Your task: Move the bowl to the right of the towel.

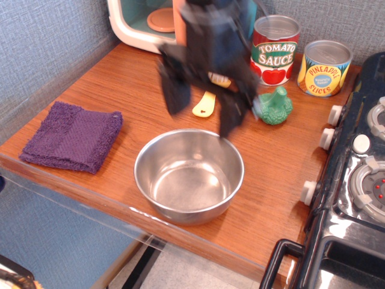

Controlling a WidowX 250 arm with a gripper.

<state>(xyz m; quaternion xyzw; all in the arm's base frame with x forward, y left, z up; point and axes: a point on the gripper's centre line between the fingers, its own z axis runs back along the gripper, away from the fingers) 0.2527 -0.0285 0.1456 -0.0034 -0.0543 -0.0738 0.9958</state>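
Note:
The shiny steel bowl (189,175) stands upright on the wooden counter near its front edge. The folded dark purple towel (72,136) lies to the bowl's left, apart from it, with bare wood between them. My gripper (203,103) hangs above the bowl's far rim, blurred by motion. Its two dark fingers (175,87) are spread wide and hold nothing.
A yellow brush (205,103) lies behind the gripper. A green toy vegetable (274,108), a tomato sauce can (275,50) and a pineapple can (324,67) stand at the back right. A toy microwave (144,24) sits at the back. A stove (355,174) borders the right.

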